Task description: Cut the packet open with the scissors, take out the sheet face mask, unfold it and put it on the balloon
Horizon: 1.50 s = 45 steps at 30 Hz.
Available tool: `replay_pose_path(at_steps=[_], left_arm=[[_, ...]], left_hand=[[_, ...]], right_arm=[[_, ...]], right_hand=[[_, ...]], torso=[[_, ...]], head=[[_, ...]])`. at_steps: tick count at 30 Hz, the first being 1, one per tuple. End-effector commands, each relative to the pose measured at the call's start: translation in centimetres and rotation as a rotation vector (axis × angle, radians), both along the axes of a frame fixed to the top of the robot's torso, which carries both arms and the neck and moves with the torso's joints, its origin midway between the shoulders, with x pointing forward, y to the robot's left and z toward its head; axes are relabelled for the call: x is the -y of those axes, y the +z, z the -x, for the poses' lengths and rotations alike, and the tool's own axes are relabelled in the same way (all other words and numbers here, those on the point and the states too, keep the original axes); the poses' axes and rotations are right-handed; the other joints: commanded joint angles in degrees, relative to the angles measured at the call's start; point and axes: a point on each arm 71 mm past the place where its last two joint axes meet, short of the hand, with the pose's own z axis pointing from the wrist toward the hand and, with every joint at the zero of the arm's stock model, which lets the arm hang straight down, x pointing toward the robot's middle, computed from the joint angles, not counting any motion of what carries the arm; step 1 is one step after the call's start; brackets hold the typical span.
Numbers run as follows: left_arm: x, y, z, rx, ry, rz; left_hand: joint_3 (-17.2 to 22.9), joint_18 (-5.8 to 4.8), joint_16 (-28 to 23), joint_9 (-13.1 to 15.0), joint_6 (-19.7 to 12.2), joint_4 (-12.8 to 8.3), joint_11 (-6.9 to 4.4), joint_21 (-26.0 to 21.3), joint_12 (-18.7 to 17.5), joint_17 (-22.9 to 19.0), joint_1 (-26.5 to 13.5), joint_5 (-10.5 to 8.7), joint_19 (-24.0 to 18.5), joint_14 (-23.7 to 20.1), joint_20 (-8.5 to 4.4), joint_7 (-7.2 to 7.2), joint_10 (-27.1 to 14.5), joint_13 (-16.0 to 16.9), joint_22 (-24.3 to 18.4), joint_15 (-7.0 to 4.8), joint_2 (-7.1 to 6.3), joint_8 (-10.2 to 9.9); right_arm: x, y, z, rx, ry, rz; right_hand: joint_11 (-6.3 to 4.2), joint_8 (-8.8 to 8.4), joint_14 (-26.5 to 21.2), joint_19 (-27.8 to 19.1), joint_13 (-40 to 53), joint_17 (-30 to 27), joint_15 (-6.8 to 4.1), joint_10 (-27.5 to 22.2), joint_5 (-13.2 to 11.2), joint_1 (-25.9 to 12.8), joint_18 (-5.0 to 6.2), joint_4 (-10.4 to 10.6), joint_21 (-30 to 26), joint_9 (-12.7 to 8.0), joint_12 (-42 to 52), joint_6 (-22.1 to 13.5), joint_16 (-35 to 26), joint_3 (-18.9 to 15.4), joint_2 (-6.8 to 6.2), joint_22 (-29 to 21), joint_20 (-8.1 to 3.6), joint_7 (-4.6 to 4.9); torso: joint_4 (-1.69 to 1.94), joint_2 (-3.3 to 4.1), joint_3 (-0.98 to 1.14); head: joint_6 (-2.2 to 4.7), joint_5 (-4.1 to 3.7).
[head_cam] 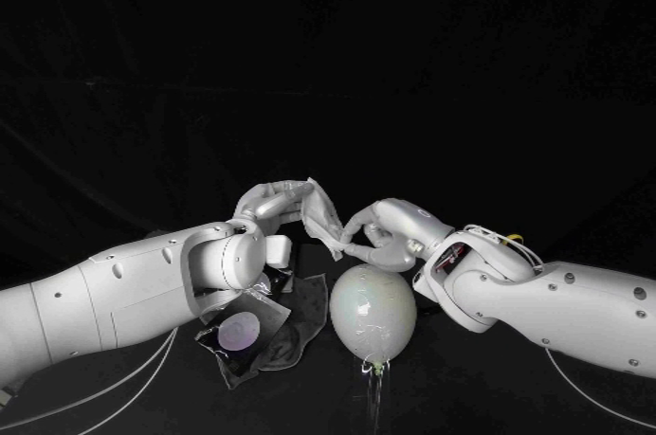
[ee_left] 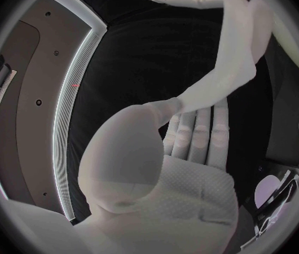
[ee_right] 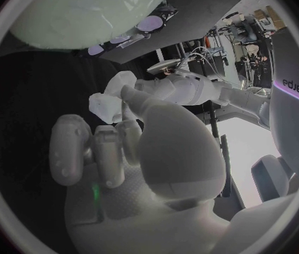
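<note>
- Head view, nearest you: the pale, translucent, egg-shaped balloon (head_cam: pixel 372 307) lies on the black table (head_cam: pixel 458 388) with its knotted neck toward the near edge. To its right you have a strip of bare table before the right forearm.
- Just left of the balloon lies the cut-open clear plastic packet (head_cam: pixel 244 333), crumpled, with a round lilac patch on it. It sits partly under the left forearm, so room is tight on that side. Its print is too small to read.
- Past the balloon's far end the two hands meet close together. The right hand (head_cam: pixel 380 228) has its fingers curled in and pinches one end of the white sheet face mask (head_cam: pixel 321 212); you cannot tell whether this hand touches the balloon.
- The left hand (head_cam: pixel 263 206) nips the other end between thumb and straight fingers.
- In the left wrist view the sheet face mask (ee_left: pixel 237 56) runs as a twisted, still-folded strip from hand to hand.
- Beyond the hands you have open black surface; its far edge is lost in the dark.
</note>
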Motion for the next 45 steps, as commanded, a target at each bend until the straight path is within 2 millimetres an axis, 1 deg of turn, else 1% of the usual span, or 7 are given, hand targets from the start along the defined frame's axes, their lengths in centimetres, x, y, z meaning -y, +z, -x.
replay_pose_path(at_steps=[1,17,21,29,35,39,45], left_arm=[[-0.1,0.3,-0.4,0.0,0.074,0.009],[0.6,1.3,-0.8,-0.022,0.072,0.032],[0.7,1.3,-0.8,-0.031,0.061,0.032],[0.6,1.3,-0.7,-0.041,0.045,0.027],[0.5,1.3,-0.7,-0.043,0.036,0.025],[0.4,1.3,-0.7,-0.044,0.035,0.024],[0.4,1.3,-0.6,-0.051,0.029,0.023]], left_hand=[[0.54,0.72,-0.33,4.6,0.12,-0.12,0.13,0.29,-0.22,-0.12,-0.28,0.28,-0.38,-0.33,0.06,0.13,-0.73,-0.09,0.06,0.08,0.32,0.11],[1.86,0.92,-1.26,6.04,-0.26,-0.78,0.79,2.02,-0.22,-0.78,-1.0,0.28,1.69,-1.35,-0.84,0.6,-3.11,-0.12,0.73,0.59,0.08,-0.02],[1.97,0.88,-1.38,6.68,-0.48,-1.36,0.85,4.33,-0.18,-1.07,-1.08,0.28,5.23,-1.61,-2.24,0.71,-3.59,-0.11,1.63,0.25,0.12,-0.14],[2.1,0.8,-1.26,7.05,-0.57,-1.54,0.82,4.89,-0.16,-1.16,-1.25,0.28,6.0,-1.39,-2.63,0.7,-3.69,-0.1,1.79,0.07,0.15,-0.21],[2.2,0.59,-1.22,7.3,-0.59,-1.57,0.84,4.56,-0.17,-1.24,-1.49,0.28,5.28,-1.23,-2.6,0.72,-3.76,-0.11,1.58,0.13,0.05,-0.27],[2.24,0.53,-1.26,7.41,-0.66,-1.51,0.89,4.45,-0.2,-1.3,-1.66,0.28,5.03,-1.28,-2.56,0.75,-3.87,-0.13,1.5,0.2,0.07,-0.35],[2.33,0.5,-1.28,7.56,-0.87,-1.31,1.02,4.39,-0.25,-1.4,-1.94,0.27,4.89,-1.3,-2.49,0.86,-4.23,-0.16,1.41,0.27,0.23,-0.52]], right_arm=[[-0.8,-1.4,0.4,-0.017,-0.004,0.21],[-2.4,-3.0,0.2,0.003,-0.072,0.254],[-2.4,-3.0,0.1,-0.008,-0.079,0.212],[-1.6,-3.0,-0.2,-0.064,-0.108,0.091],[-0.1,-2.8,-0.8,-0.119,-0.155,-0.033],[0.9,-2.5,-1.2,-0.127,-0.196,-0.132],[1.6,-2.1,-2.1,-0.156,-0.265,-0.27]], right_hand=[[-1.36,0.21,5.97,-0.09,7.84,15.05,-0.4,2.19,0.01,-0.1,-0.54,-0.06,-0.09,0.08,-0.28,-0.3,0.2,0.3,0.12,11.26,-0.15,0.03],[-1.16,0.42,5.97,-1.31,5.88,15.05,-0.28,0.71,-0.02,-1.05,-0.03,0.24,-2.67,0.25,-3.08,-1.74,0.2,0.17,-0.47,10.52,-0.13,0.2],[1.48,-4.86,4.34,-6.47,-2.39,10.95,1.97,-7.13,0.19,-5.68,1.52,3.19,-12.54,-2.22,-15.17,-10.49,-2.29,-2.49,-4.17,7.65,1.1,3.71],[3.27,-8.95,1.7,-11.76,-7.78,6.57,3.71,-13.59,-0.09,-7.85,2.95,7.39,-21.95,-4.1,-22.56,-15.93,-5.35,-6.93,-7.04,4.76,2.87,5.03],[3.47,-8.5,2.22,-10.68,-6.95,7.5,3.84,-12.43,-0.01,-7.46,2.88,9.41,-20.6,-3.97,-20.63,-14.29,-4.64,-8.5,-6.54,5.11,3.35,5.24],[2.87,-7.45,3.88,-7.29,-4.03,10.36,3.36,-8.65,0.06,-5.83,2.13,11.09,-15.14,-3.74,-15.69,-11.56,-2.66,-7.55,-3.0,6.78,3.35,4.66],[2.7,-7.53,4.48,-5.98,-3.03,11.44,3.16,-7.33,0.09,-4.7,1.81,11.87,-13.18,-4.02,-13.86,-10.9,-1.94,-7.0,-1.59,7.46,3.16,4.54]], torso=[[0.03,0.02,0.02],[0.08,0.02,-0.01],[0.05,0.05,-0.02],[0.09,0.09,0.02],[0.08,0.06,0.01],[-0.01,0.06,0.02],[0.07,0.09,0.07]], head=[[0.08,0.21],[-0.17,0.41],[-0.15,0.46],[0.08,0.53],[0.13,0.71],[0.18,0.77],[0.14,0.54]])
